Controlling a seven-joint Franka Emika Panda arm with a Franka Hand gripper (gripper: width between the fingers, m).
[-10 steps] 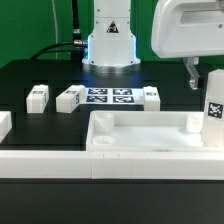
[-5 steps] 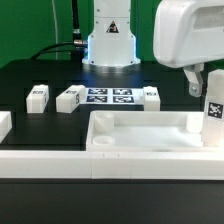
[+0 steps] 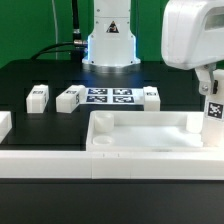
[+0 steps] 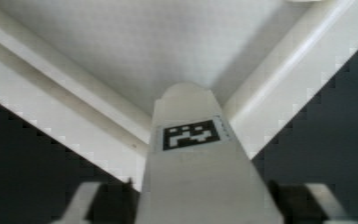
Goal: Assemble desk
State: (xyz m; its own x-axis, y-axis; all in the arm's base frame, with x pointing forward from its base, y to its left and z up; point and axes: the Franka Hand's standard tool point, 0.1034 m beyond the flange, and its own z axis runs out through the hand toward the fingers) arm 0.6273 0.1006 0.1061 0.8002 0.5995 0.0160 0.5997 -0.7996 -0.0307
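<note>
**Now the gripper is sitting over the upright leg at the slab's corner**

Right, the gripper is hanging at the exterior view's right, directly over the upright leg. That leg is standing tag-forward at the right-hand end of the desk slab. From the wrist view the leg is running straight up the middle of the shot, with its tag facing the camera and the slab's raised walls meeting behind it. The fingers are showing on either side of the leg. The jaws are bracketing it, but whether the pads are actually pressing on it I cannot tell.

Whether the leg's foot is seated in a socket is hidden from both views.

Farther back on the black table, the marker board is lying flat. One loose leg is lying just beside its left edge, another loose leg is at its right edge, and a third loose leg is lying farther left. Across the front, the long white rail is running just beside the slab.
</note>
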